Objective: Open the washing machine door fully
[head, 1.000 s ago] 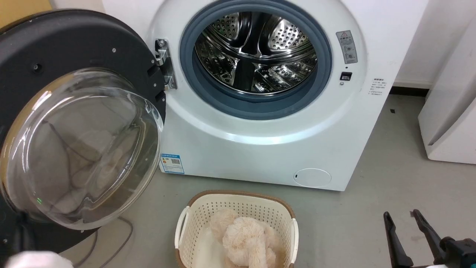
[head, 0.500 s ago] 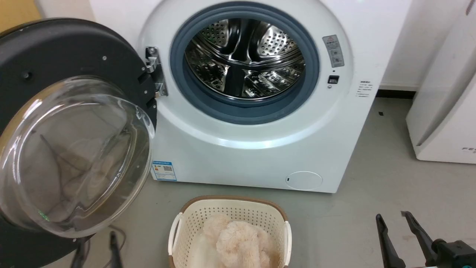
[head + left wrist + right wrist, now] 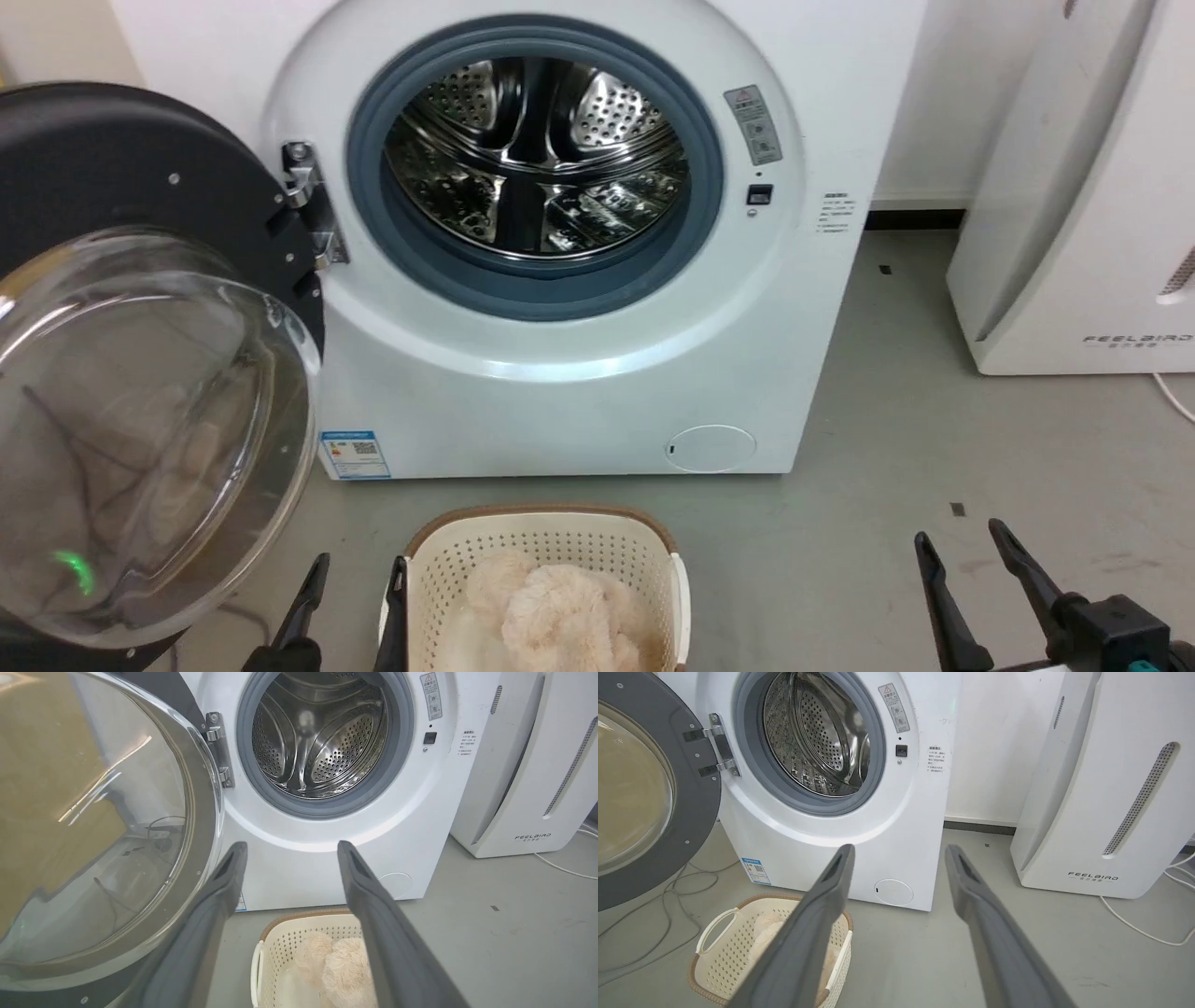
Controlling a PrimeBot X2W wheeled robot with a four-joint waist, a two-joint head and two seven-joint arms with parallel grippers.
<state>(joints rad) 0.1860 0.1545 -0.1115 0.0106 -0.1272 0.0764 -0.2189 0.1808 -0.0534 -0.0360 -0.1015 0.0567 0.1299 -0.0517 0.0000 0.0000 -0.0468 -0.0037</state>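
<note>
The washing machine (image 3: 560, 392) (image 3: 327, 868) (image 3: 822, 849) stands white in front of me, its steel drum (image 3: 532, 154) bare inside the grey gasket. The washing machine door (image 3: 140, 373) (image 3: 93, 821) (image 3: 640, 793) is swung wide out on its left hinge (image 3: 303, 201), its black inner ring and clear glass bowl facing me. My left gripper (image 3: 359, 574) (image 3: 289, 851) is open low beside the door's lower edge, holding nothing. My right gripper (image 3: 962, 539) (image 3: 901, 854) is open at the lower right, apart from the machine, and holds nothing.
A cream laundry basket (image 3: 551, 551) (image 3: 285, 947) (image 3: 719, 952) with fluffy beige cloth sits on the grey floor before the machine. A white FEELBIRD appliance (image 3: 1074, 215) (image 3: 1101, 788) stands to the right. Cables (image 3: 668, 891) lie on the floor under the door.
The camera has shifted, so the machine sits further left in view. My left gripper's fingers have come up into the lower left of the head view. The door stays swung wide.
</note>
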